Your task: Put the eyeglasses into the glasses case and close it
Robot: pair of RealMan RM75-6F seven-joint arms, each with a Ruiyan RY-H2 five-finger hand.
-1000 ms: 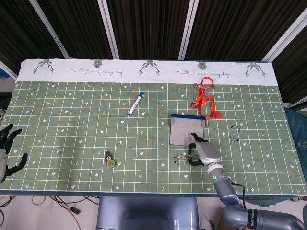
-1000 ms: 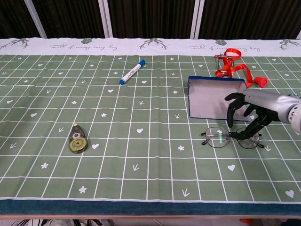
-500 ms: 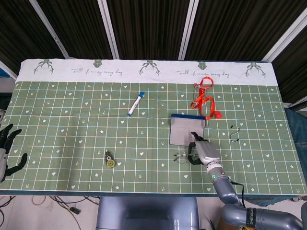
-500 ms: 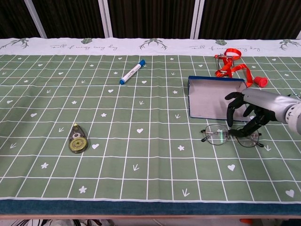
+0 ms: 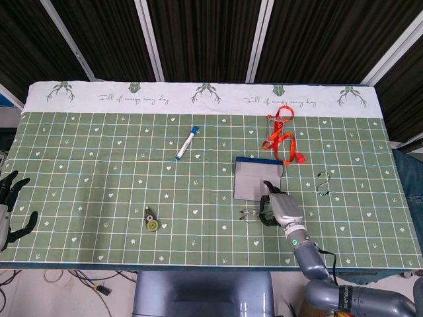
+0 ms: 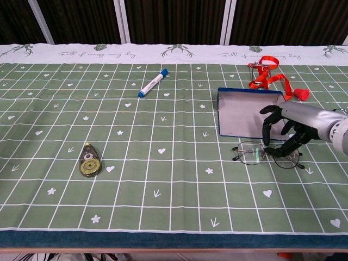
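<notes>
The right hand point(image 6: 287, 130) reaches down onto the eyeglasses point(image 6: 266, 155), its curled fingers on the frame, pinching it. The eyeglasses lie on the desk point(image 6: 163, 179) just at 6 o'clock of the glasses case point(image 6: 247, 117). The left hand point(image 5: 10, 208) hovers at the desk's 9 o'clock edge, fingers spread, holding nothing.

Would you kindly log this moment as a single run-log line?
stage: grasping | right robot hand: fingers on eyeglasses, on table | glasses case: behind eyeglasses | left robot hand: idle, open
</notes>
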